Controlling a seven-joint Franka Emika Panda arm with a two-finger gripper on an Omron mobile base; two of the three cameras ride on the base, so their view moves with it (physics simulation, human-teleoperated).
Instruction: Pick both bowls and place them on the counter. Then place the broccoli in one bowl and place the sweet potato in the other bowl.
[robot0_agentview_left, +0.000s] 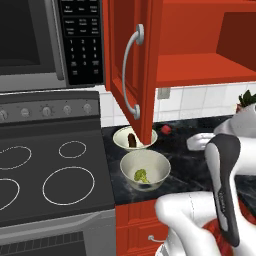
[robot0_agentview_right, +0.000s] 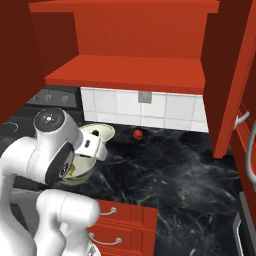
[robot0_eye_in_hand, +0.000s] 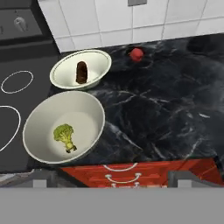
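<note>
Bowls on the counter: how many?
2. The deeper bowl sits nearer the counter front edge, holding the broccoli; the shallower bowl behind it holds the sweet potato.

You see a small round red item (robot0_eye_in_hand: 137, 54) near the white tiled backsplash (robot0_eye_in_hand: 109, 17). The dark stovetop (robot0_agentview_left: 50, 170) with white rings sits left. Above it hangs a microwave (robot0_agentview_left: 45, 40); beside it, a red cabinet door (robot0_agentview_left: 131, 65) stands open.
</note>
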